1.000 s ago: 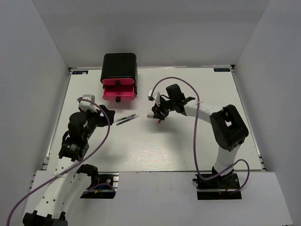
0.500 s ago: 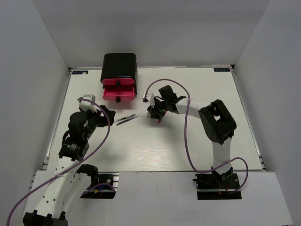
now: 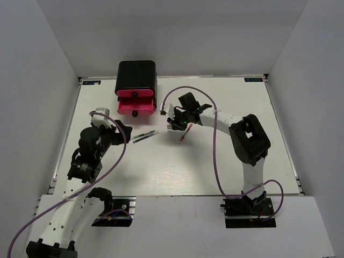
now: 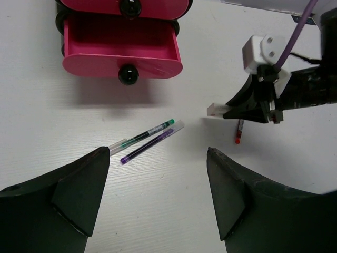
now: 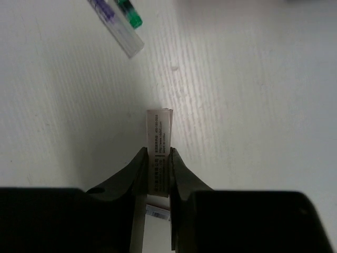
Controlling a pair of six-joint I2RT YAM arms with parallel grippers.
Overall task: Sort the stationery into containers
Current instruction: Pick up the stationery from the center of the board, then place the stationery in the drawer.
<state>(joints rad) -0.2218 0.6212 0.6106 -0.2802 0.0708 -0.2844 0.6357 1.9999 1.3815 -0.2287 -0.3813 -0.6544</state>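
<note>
The eraser block [image 5: 159, 137] stands on edge between the fingers of my right gripper [image 5: 158, 158], which is shut on it. That gripper [image 3: 174, 124] hovers right of the cabinet [image 3: 136, 75]. The cabinet's lowest pink drawer [image 4: 121, 47] is pulled open. A red-tipped pen [image 3: 184, 135] lies just below the right gripper. A green-tipped pen [image 4: 147, 133] and a purple pen [image 4: 147, 146] lie side by side in front of the drawer. My left gripper [image 4: 157, 153] is open above the table, to the left of those two pens, with nothing between its fingers.
White walls enclose the table on the far side and both flanks. A purple cable [image 3: 215, 156] loops along the right arm. The right arm's white camera block [image 4: 265, 48] sticks up above its fingers.
My right gripper has closed on the eraser block and drifted left toward the cabinet, uncovering the red-tipped pen on the table. The left arm has not moved.
</note>
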